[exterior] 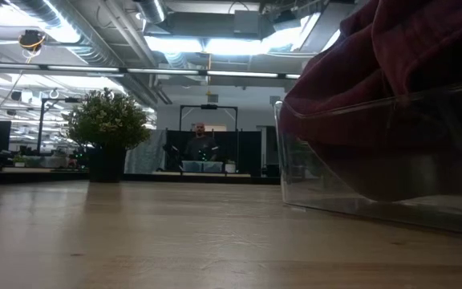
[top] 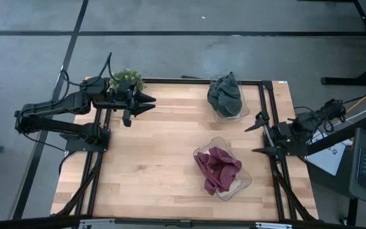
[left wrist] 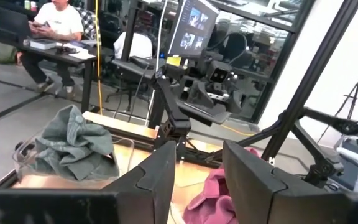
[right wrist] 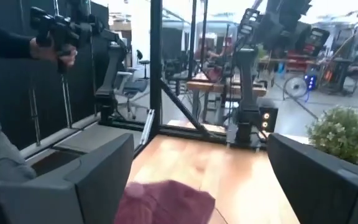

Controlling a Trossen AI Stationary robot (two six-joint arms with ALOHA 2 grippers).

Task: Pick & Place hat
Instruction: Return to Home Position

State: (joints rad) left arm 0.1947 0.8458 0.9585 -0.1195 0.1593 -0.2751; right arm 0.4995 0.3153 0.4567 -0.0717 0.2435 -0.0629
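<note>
Two hats lie crumpled in clear plastic containers on the wooden table. The grey-green hat (top: pixel 226 95) (left wrist: pixel 73 146) is near the far edge. The maroon hat (top: pixel 219 169) (exterior: pixel 391 72) (right wrist: pixel 166 199) (left wrist: pixel 216 193) is right of the middle, toward the near edge. My left gripper (top: pixel 146 103) (left wrist: pixel 197 177) hovers open over the table's far left part, pointing toward the right edge. My right gripper (top: pixel 257 138) (right wrist: pixel 207 180) hovers wide open at the right edge, pointing left, just right of the maroon hat. Neither gripper touches anything.
A small potted plant (top: pixel 127 79) (exterior: pixel 107 128) (right wrist: pixel 347 134) stands at the far left corner beside my left gripper. A black metal frame (top: pixel 269 95) runs along the table's sides. Bare wood (top: pixel 157 152) lies between the two arms. People sit in the room beyond.
</note>
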